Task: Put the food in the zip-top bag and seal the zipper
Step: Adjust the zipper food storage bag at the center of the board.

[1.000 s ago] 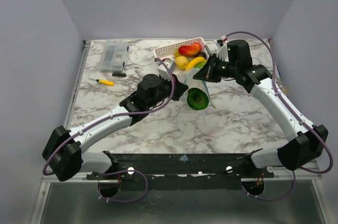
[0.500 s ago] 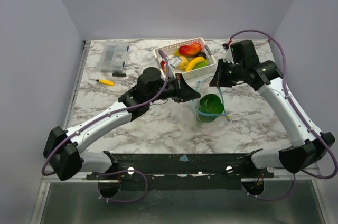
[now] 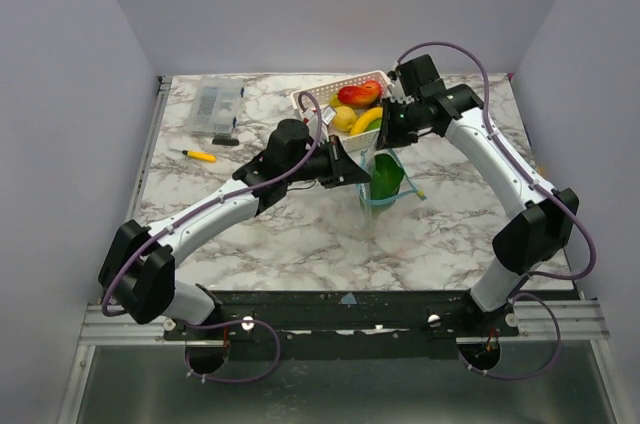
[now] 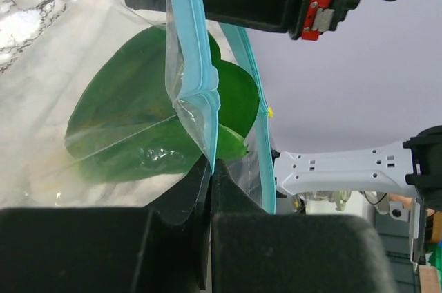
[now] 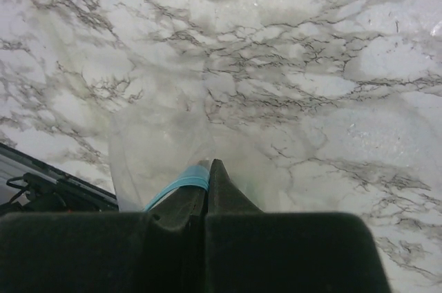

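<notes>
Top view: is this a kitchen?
Probably not: more like a robot test booth. Plain walls box in the table, and the left arm and right arm are bolted at its near edge.

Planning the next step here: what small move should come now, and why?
Probably open the right tool, nearest the basket, and reach for fruit: both it and the left tool pinch the zipper, the bag holds only a green piece, and a red piece and banana wait there.
</notes>
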`<action>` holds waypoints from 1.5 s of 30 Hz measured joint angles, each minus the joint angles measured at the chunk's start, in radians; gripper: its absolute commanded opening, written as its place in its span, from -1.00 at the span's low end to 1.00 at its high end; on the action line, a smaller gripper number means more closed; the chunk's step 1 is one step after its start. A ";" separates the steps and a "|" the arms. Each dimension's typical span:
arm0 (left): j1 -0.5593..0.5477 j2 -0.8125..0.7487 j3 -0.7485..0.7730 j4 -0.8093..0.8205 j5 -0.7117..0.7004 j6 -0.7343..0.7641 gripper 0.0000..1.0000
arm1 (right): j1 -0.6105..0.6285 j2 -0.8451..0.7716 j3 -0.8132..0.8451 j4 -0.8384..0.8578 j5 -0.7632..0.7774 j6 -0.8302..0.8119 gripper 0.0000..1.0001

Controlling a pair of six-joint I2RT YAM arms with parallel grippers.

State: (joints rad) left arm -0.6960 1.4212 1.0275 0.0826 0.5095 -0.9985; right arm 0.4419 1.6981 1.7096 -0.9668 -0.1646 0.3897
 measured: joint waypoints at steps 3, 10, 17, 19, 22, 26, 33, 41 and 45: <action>0.002 -0.027 0.000 -0.018 -0.003 0.026 -1.00 | 0.038 -0.004 0.050 -0.015 0.010 0.002 -0.99; 0.108 -0.065 -0.094 -0.004 0.002 0.038 -1.00 | 0.138 0.019 0.077 0.020 -0.003 0.020 -0.92; 0.190 -0.088 -0.167 -0.010 0.007 0.075 -1.00 | 0.141 0.005 -0.006 0.043 0.045 -0.018 0.03; 0.190 -0.103 -0.179 -0.010 0.016 0.078 -1.00 | 0.139 -0.023 -0.056 0.047 0.044 -0.029 0.16; 0.190 -0.128 -0.185 -0.010 0.025 0.078 -1.00 | 0.139 -0.065 -0.085 0.042 0.043 -0.041 0.27; 0.190 -0.155 -0.185 -0.006 0.026 0.078 -1.00 | 0.139 -0.138 -0.092 0.045 0.026 -0.051 0.37; 0.190 -0.167 -0.185 -0.003 0.027 0.077 -1.00 | 0.139 -0.274 -0.138 0.050 -0.010 -0.055 0.45; 0.190 -0.171 -0.185 -0.003 0.027 0.074 -1.00 | 0.140 -0.367 -0.296 0.031 -0.021 -0.076 -0.12; 0.190 -0.172 -0.185 -0.006 0.026 0.074 -1.00 | 0.142 -0.394 -0.335 0.032 -0.052 -0.076 -0.99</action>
State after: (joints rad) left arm -0.5060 1.2491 0.8429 0.0769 0.5358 -0.9249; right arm 0.5835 1.3037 1.3746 -0.9344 -0.2169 0.3138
